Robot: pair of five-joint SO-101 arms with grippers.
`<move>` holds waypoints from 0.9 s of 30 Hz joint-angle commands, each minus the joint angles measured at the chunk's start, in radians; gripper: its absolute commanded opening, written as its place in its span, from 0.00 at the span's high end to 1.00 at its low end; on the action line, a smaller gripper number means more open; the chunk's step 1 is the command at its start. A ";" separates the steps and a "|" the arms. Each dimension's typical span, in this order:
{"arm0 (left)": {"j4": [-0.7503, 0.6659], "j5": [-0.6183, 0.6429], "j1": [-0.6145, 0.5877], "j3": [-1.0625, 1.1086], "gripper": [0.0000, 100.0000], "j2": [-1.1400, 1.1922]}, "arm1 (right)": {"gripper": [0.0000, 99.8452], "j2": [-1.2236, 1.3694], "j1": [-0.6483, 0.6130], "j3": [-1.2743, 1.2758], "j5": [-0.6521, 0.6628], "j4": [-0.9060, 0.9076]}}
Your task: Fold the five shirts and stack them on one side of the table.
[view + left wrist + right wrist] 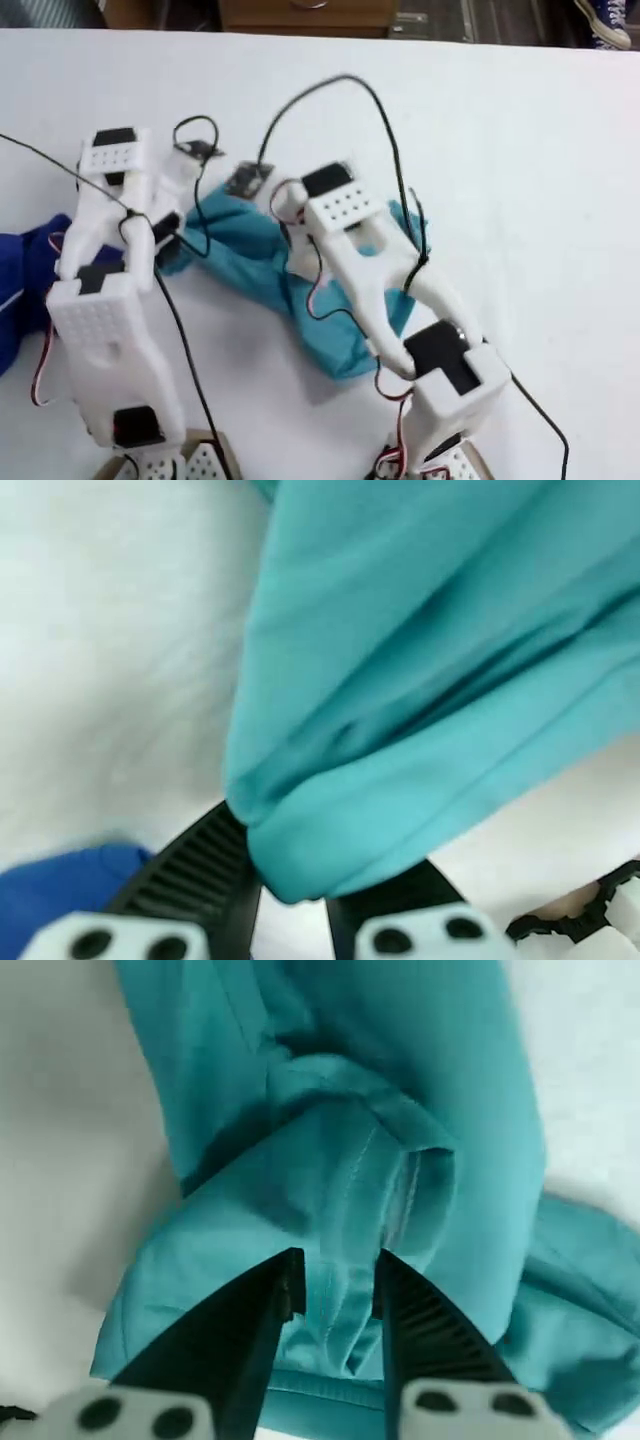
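Observation:
A teal shirt [250, 250] lies crumpled on the white table [520, 150], between the two arms. At the shirt's left edge, my left gripper [295, 880] is shut on a folded hem of the teal shirt [420, 680]; it also appears in the high view [178, 245]. My right gripper [335, 1280] points down over the middle of the teal shirt [330, 1110] and is partly open above a raised fold with a seam. The right arm [350, 230] hides that part of the shirt in the high view. A dark blue shirt [25, 270] lies bunched at the table's left edge, beside the left arm.
Black cables [380, 110] loop over the table behind the arms, and the right arm's small dark wrist camera shows by the shirt's far edge. The far right of the table is bare white surface. Wooden furniture [300, 15] stands beyond the far edge.

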 commanded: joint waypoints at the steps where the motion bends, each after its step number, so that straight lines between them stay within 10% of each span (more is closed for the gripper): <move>1: -0.005 -0.005 -0.032 -0.038 0.98 -0.006 | 0.88 -0.130 0.054 0.110 0.032 -0.033; 27: -0.005 -0.005 -0.035 -0.038 0.98 -0.006 | 0.88 -0.240 0.188 0.494 0.094 -0.268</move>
